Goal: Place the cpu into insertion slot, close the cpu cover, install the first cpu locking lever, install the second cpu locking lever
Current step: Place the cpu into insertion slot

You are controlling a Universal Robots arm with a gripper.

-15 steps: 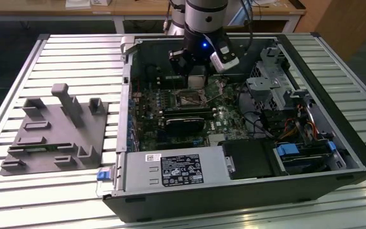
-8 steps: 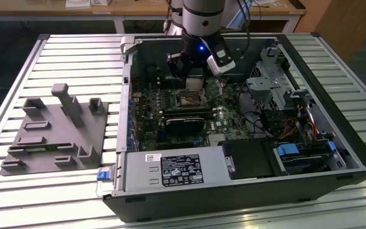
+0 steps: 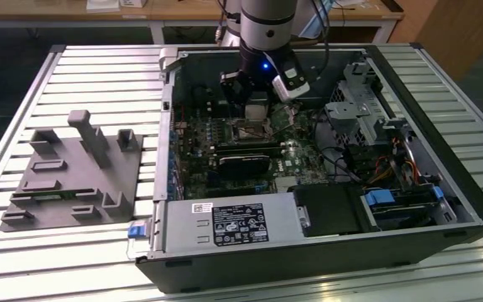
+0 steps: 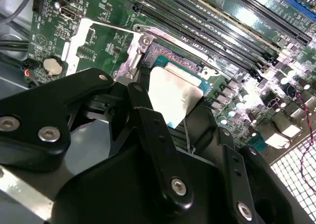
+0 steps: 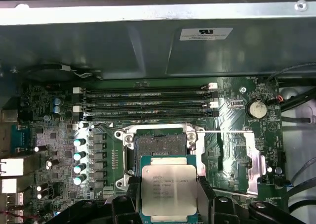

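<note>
My gripper (image 5: pixel 169 200) is shut on the cpu (image 5: pixel 169 189), a pale silver square plate pinched between two black fingers (image 5: pixel 132 197). The cpu hangs level, just above and to one side of the insertion slot (image 5: pixel 162 145), whose dark centre lies bare inside its silvery rim. Beside the socket, the cpu cover (image 5: pixel 253 164) is swung open and lies flat on the green board. In the second wrist view the cpu (image 4: pixel 173 95) hovers at the edge of the insertion slot (image 4: pixel 173 60), with the cpu cover (image 4: pixel 73 45) beyond. The exterior view has the gripper (image 3: pixel 256 114) low inside the open computer case.
Long black memory slots (image 5: pixel 148 101) run along the socket's far side. A black card (image 3: pixel 241 165), a power supply (image 3: pixel 233 223) and a drive cage (image 3: pixel 367 113) crowd the case around the board. A grey fixture (image 3: pixel 73 170) stands on the slatted table at the exterior view's left.
</note>
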